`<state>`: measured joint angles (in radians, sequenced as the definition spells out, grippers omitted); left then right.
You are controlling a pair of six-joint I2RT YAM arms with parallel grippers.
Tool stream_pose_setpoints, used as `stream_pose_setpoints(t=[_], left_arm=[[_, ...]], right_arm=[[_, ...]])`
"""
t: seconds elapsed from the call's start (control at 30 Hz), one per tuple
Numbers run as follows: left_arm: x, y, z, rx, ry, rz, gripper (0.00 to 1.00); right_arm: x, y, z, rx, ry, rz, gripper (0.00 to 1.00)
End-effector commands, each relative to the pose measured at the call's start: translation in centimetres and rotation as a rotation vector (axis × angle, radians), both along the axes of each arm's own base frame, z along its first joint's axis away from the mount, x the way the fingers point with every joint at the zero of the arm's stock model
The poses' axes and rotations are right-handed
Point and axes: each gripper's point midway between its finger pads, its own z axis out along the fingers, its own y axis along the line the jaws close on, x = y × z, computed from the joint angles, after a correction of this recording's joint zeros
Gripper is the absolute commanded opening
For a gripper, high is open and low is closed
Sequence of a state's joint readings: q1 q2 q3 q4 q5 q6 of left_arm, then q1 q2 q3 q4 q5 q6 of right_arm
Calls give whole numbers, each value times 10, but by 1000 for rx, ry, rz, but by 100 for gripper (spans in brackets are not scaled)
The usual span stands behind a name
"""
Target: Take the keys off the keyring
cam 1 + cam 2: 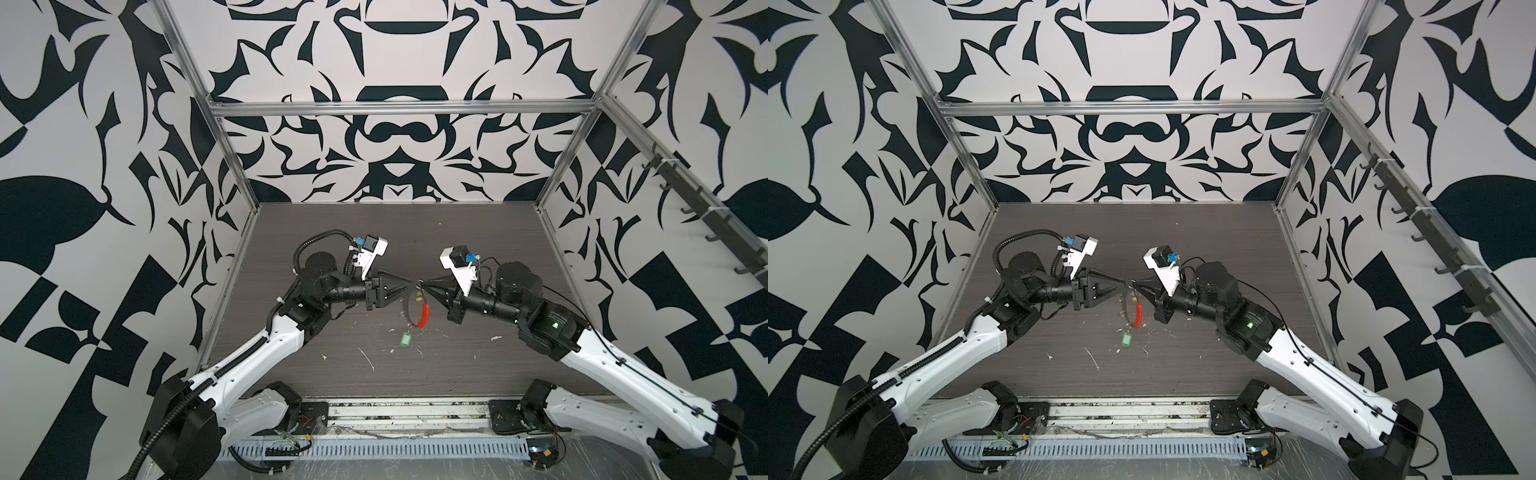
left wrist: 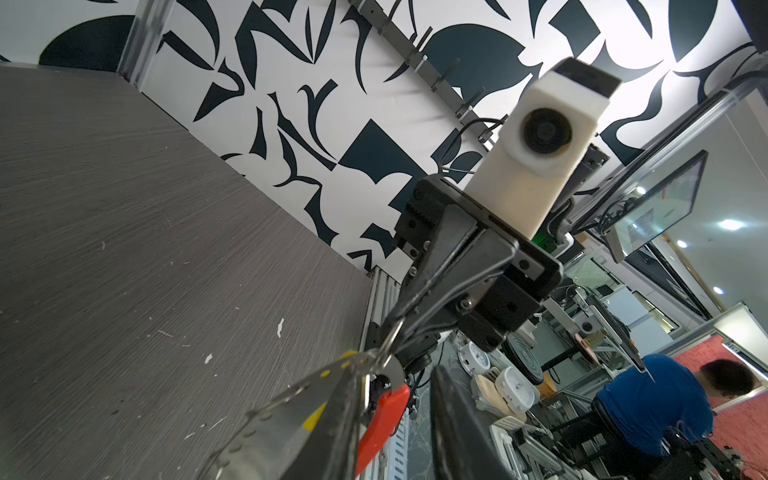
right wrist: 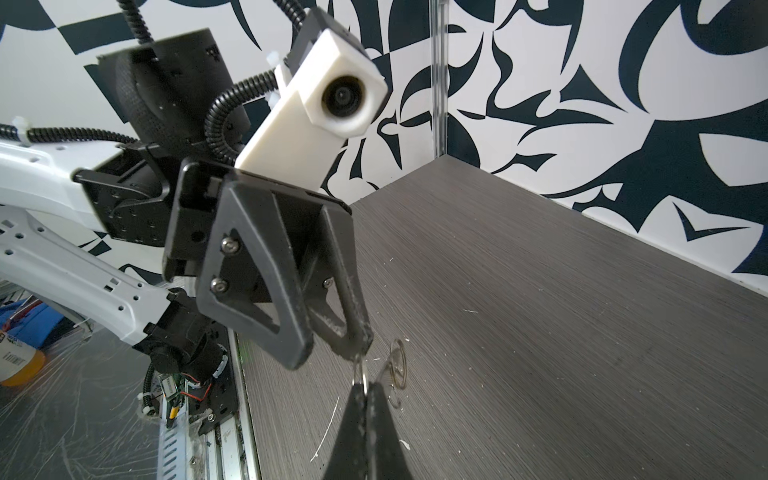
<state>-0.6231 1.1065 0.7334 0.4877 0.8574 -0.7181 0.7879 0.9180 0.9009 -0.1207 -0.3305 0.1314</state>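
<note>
The left gripper (image 1: 406, 286) reaches in level above the table (image 1: 457, 249), its two fingers a little apart, with a gap showing between them in both wrist views. Whether they press on anything I cannot tell. The keyring (image 2: 286, 401) hangs right at its tips, dropping below them as a grey loop, and the red sleeve (image 1: 424, 316) curves along the side of the loop nearer the right gripper. A small yellow patch shows just under the spot where the two grippers meet, at the top of the loop. The green tag (image 1: 404, 338) hangs in the air below the left gripper's tips, under the loop. The right gripper (image 1: 424, 285) faces the left one almost tip to tip, its fingers pressed together and pinching a small silver ring (image 2: 390, 338).
</note>
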Motion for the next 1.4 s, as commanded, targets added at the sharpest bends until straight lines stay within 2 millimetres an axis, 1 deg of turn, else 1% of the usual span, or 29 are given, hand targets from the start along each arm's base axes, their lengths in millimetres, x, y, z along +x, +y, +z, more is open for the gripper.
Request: stream_pose_setpoints(t=[0.0,0.23,0.43,0.63,0.77,0.87,0.9,0.93,1.03,1.2,1.27,1.37], left_arm=[[-3,-2,9,-23,-33,-21,32],[1,-5,11,-19,-44,-21,32],[3,-8,14,-15,-57,-20,31],[2,-7,15,14,-85,3,21],[2,-6,13,42,-101,27,11],[2,-6,11,66,-121,48,2],[3,-5,12,76,-131,56,0],[4,-4,12,88,-140,67,0],[3,-1,13,135,-170,91,0],[-6,-3,9,241,-232,105,0],[-8,-5,9,277,-258,109,0],[-8,-6,13,287,-267,114,0]], right_arm=[[3,2,24,68,-51,-11,0],[4,4,23,75,-39,-7,0],[6,6,17,68,-19,-13,0],[9,7,12,62,0,-23,0],[10,7,11,63,7,-30,0],[10,8,11,66,12,-27,0],[11,7,12,65,15,-32,0],[11,6,12,65,17,-35,2],[12,-2,16,68,7,-79,22],[21,-37,23,105,-50,-257,37],[21,-42,21,95,-49,-281,39],[22,-41,10,43,-11,-279,39]])
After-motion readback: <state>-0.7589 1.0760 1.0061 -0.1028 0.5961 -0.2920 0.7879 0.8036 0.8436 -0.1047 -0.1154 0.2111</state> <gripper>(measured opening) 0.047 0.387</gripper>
